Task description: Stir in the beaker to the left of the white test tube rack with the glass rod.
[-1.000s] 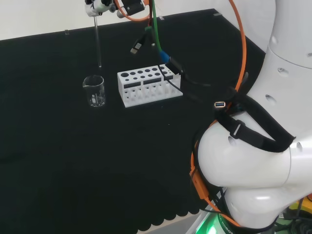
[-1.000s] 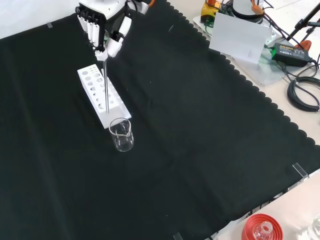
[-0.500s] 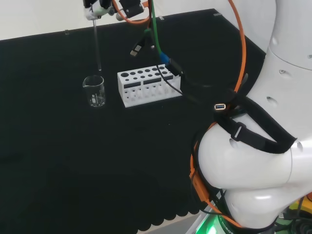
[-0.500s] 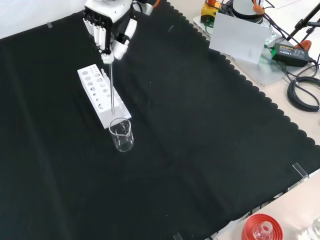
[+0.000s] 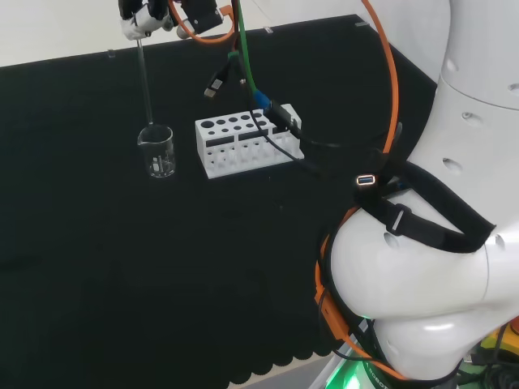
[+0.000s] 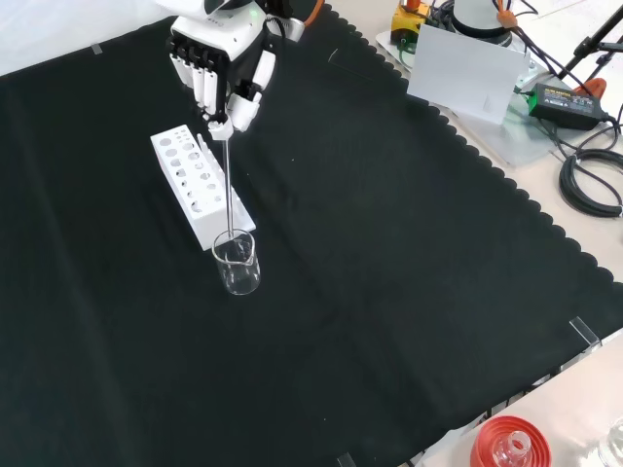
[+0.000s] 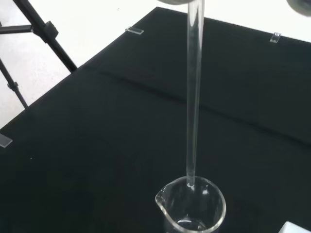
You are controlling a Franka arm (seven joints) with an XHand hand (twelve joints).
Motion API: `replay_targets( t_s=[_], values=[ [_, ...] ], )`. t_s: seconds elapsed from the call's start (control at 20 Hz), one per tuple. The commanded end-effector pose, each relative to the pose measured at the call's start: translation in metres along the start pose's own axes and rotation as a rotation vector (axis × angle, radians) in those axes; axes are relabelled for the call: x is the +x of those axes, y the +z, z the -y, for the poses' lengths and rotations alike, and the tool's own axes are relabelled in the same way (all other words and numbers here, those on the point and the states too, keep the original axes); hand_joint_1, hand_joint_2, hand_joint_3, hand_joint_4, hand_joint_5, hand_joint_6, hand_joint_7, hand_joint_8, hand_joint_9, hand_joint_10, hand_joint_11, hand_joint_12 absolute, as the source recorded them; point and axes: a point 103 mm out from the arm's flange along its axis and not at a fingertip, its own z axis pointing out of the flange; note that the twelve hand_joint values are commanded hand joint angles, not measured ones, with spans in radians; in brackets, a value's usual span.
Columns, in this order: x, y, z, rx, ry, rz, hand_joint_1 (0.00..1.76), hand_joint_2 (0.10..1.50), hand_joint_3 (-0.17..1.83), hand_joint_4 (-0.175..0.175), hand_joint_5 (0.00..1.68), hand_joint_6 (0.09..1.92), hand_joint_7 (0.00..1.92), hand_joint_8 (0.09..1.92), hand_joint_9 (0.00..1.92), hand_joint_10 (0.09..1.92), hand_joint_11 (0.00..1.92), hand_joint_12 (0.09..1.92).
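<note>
1 glass rod (image 6: 228, 190) is hanging upright from the hand (image 6: 222, 70), whose fingers are pinching its top end. Directly below the hand, the rod's lower tip is sitting at the rim of the beaker (image 6: 238, 263), just beside the white test tube rack (image 6: 198, 184).

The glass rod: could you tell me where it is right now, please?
The glass rod hangs upright from the hand. In the head view it is left of the white test tube rack, with its lower end at the beaker's mouth.
</note>
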Motion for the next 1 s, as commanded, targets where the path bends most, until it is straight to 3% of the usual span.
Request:
replay_targets(
  t_s=[0.05,1.0],
  values=[
    [0.0,0.008,0.0,0.012,-0.012,-0.005,1.33,1.05,-0.17,-0.175,1.3,0.29,1.42,0.52,1.81,0.36,1.68,0.54],
    [-0.026,0.064,-0.017,0.101,-0.04,-0.052,1.33,1.05,-0.17,-0.175,1.31,0.28,1.42,0.51,1.81,0.36,1.68,0.54]
  ],
)
